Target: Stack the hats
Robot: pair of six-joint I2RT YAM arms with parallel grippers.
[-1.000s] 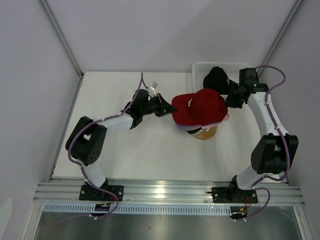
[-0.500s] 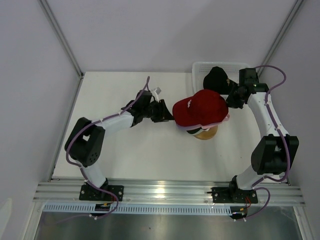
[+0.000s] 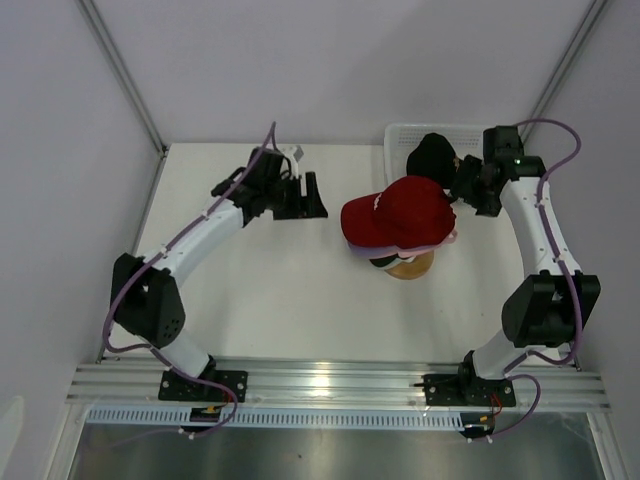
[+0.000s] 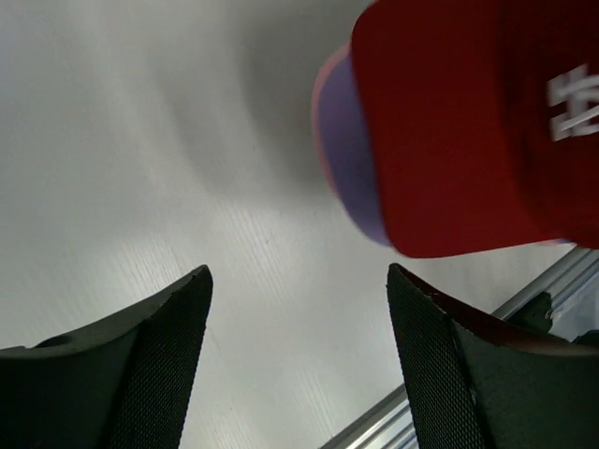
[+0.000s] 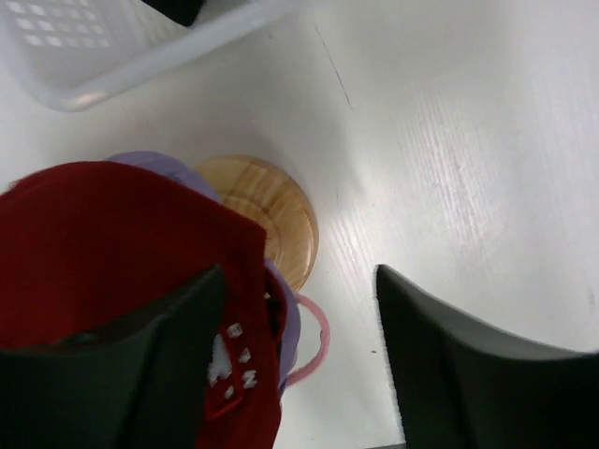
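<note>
Left arm has swung back toward the far-left part of the table [image 3: 250, 290] since a second ago. Its fingers were at the red brim then; now they sit well apart from it. Left gripper [image 3: 308, 196] stands with jaws spread wide and nothing between them. My wrist view there shows only bare tabletop in the gap.

Right gripper [image 3: 462, 186] has parted its jaws too, having been clamped a second ago. It stays close behind the crown. In its wrist view the rear of the red cap lies just beside the inner face of one finger. The other finger is well clear, so I read no grip on the cap.

Red cap [image 3: 405, 212] sits on top of the pile on the wooden stand [image 3: 412, 266]. Its brim points left toward the left arm, with a white logo on the front. Lavender cap [image 4: 348, 154] shows its brim just under the red brim. A thin edge of the pink cap [image 4: 321, 89] shows at the lavender brim's outer rim, and its strap loops out at the back, beside the stand.

Black cap [image 3: 430, 155] is in the white mesh basket [image 3: 398, 135] at the far-right corner, apart from the pile.
</note>
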